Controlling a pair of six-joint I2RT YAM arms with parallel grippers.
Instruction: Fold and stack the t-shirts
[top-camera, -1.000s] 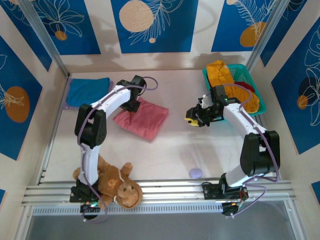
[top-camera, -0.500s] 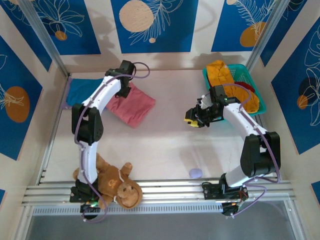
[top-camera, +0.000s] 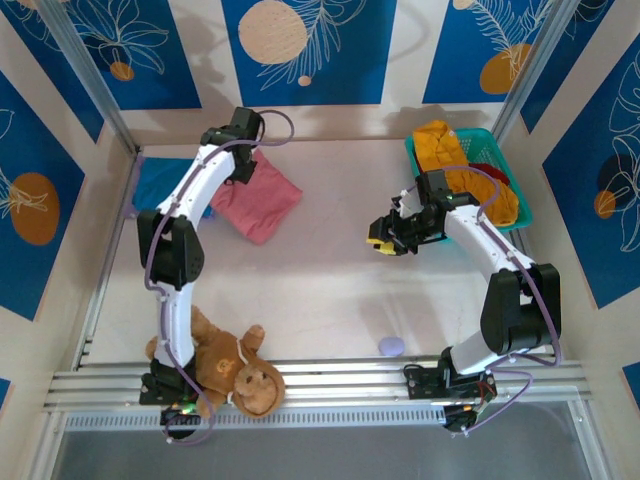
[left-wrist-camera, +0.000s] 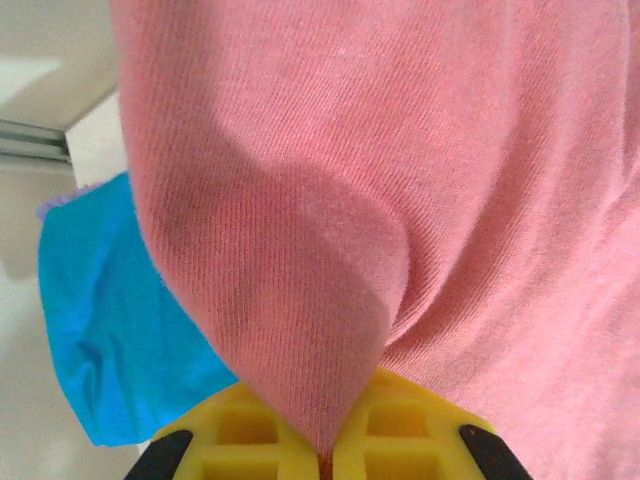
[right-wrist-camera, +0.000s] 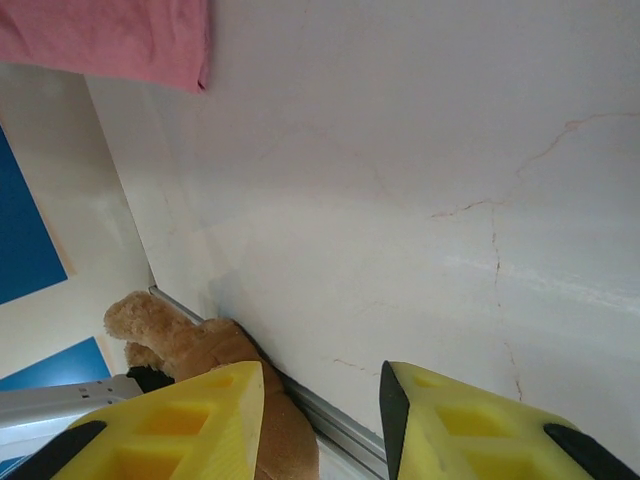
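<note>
A folded salmon-pink t-shirt (top-camera: 262, 200) hangs from my left gripper (top-camera: 238, 168), which is shut on its edge at the back left. The left wrist view has pink cloth (left-wrist-camera: 400, 150) pinched between the yellow fingers (left-wrist-camera: 400, 440) of that gripper (left-wrist-camera: 325, 455). A folded blue t-shirt (top-camera: 155, 185) lies just left of it, partly under the arm, and its blue cloth (left-wrist-camera: 100, 320) lies below the pink one. My right gripper (top-camera: 383, 243) hovers open over bare table at mid right. Nothing sits between the jaws of the right gripper (right-wrist-camera: 320, 420). A corner of the pink shirt (right-wrist-camera: 110, 40) is far off.
A teal mesh basket (top-camera: 483, 148) at the back right holds a mustard-yellow shirt (top-camera: 440, 140) and a dark red one (top-camera: 490, 175). A brown plush monkey (top-camera: 235, 375) lies by the near rail at the left. A small lilac object (top-camera: 391, 346) sits near the front edge.
My left gripper has carried the pink shirt toward the back left, closer to the blue shirt. The right arm has not moved.
</note>
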